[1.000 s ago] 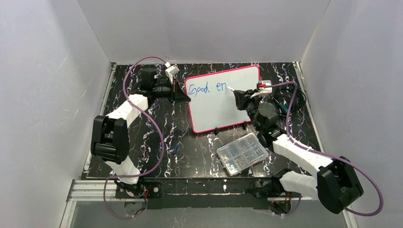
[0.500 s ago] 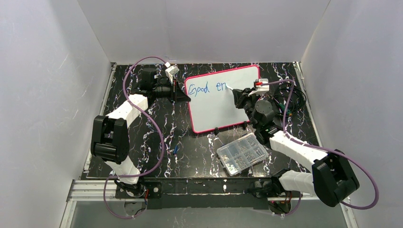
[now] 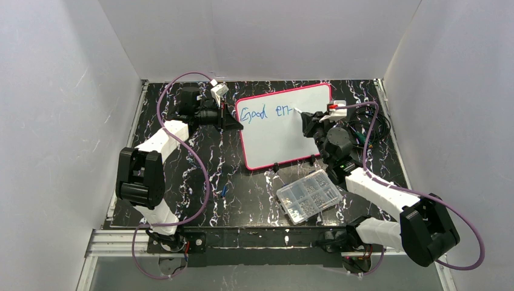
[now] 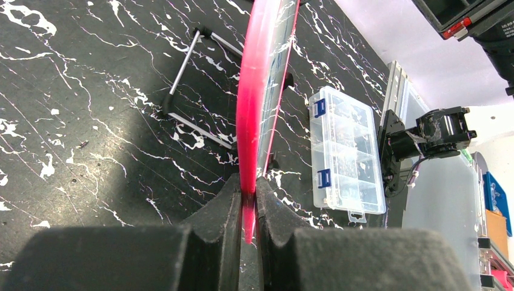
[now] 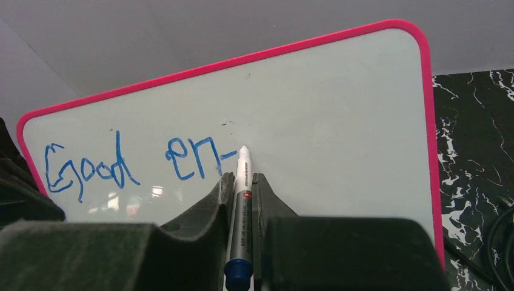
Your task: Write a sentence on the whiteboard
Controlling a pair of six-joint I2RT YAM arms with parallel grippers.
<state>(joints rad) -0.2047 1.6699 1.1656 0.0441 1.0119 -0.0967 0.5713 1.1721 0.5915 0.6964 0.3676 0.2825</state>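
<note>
Marbled table (image 3: pixel 242 182) bears whiteboard (image 3: pixel 282 136), parts box (image 3: pixel 282 197) of hardware (image 3: pixel 315 195).

The whiteboard (image 3: pixel 285 130) in front of me is a white rectangle with rounded corners and a thin pink-red frame. It stands tilted back on small black feet, its left edge pinched in my left gripper (image 4: pixel 247 188). The sentence (image 5: pixel 142 163) runs in blue marker along the upper left and reads "Good en" followed by one short stroke
</note>
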